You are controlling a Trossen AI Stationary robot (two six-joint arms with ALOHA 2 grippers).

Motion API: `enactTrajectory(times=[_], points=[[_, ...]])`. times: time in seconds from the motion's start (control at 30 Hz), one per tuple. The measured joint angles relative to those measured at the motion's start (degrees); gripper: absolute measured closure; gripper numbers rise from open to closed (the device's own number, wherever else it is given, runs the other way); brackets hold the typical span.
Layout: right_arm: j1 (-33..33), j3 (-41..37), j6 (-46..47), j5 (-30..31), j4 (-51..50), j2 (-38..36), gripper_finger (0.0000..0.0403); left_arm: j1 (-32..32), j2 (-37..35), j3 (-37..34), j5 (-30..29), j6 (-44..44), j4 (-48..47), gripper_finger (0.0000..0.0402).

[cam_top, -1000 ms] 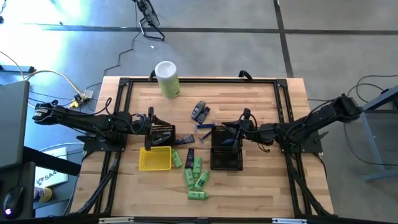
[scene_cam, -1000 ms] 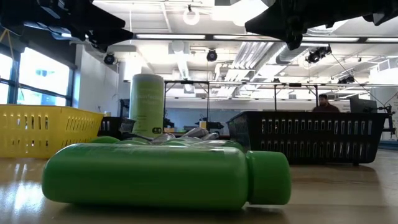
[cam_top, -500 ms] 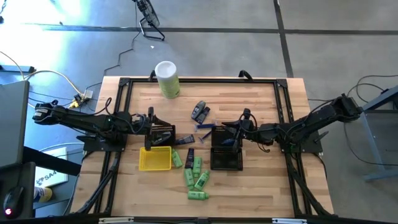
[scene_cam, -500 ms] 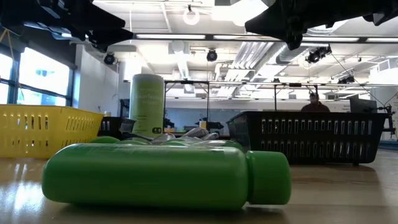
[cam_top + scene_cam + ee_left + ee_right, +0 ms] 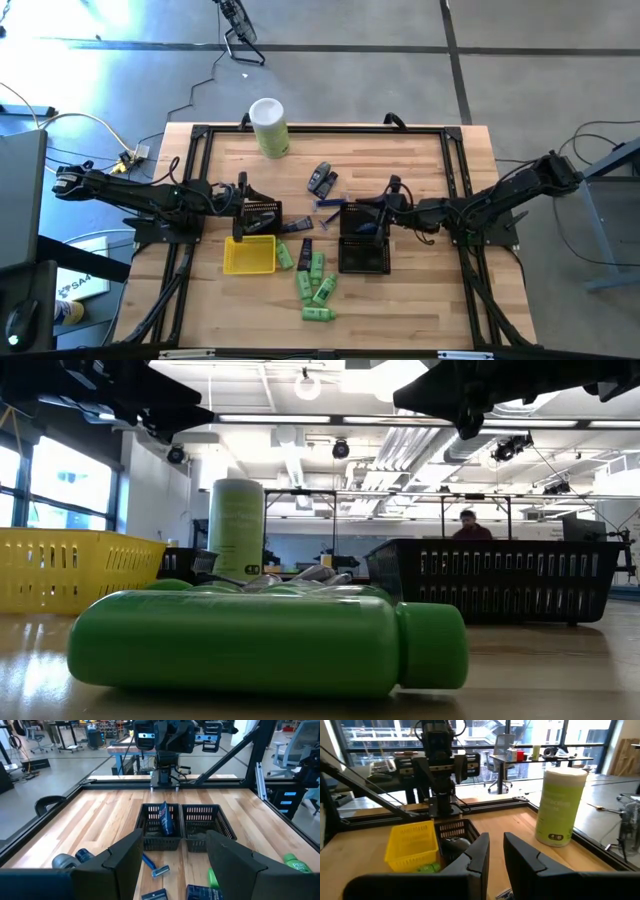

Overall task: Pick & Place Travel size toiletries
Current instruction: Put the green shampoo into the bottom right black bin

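Right gripper (image 5: 379, 213), fingers nearly together and holding nothing visible, hovers over slatted black plastic basket (image 5: 363, 256); left gripper (image 5: 243, 208) waits half-open; best approach: descend squarely onto small green plastic bottles (image 5: 312, 282).

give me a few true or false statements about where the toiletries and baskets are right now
1. Green bottles lie loose on the table between the yellow tray and the right black basket. True.
2. The pale-green canister lies on its side. False: it stands upright near the table's far edge.
3. A blue tube leans inside a black basket. True.
4. The yellow tray is stacked on the right black basket. False: it sits apart, on the left side.
5. The left gripper holds a green bottle. False: its fingers are apart with nothing between them.
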Motion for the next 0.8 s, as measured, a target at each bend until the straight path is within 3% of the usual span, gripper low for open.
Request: enactTrajectory(times=[0.43, 0.53, 0.8], points=[[0.0, 2.64, -0.38, -4.32, 0.53, 0.04, 0.0399, 0.02, 0.0, 0.0, -0.48, 0.0, 0.02, 0.0191], [0.0, 6.05, -2.41, -7.23, -3.03, 0.04, 0.04, 0.02, 0.0, 0.0, -0.52, 0.0, 0.04, 0.0191], [0.0, 14.94, -3.68, -7.45, -18.16, 0.9, 0.0401, 0.02, 0.0, 0.0, -0.52, -0.02, 0.04, 0.0191]])
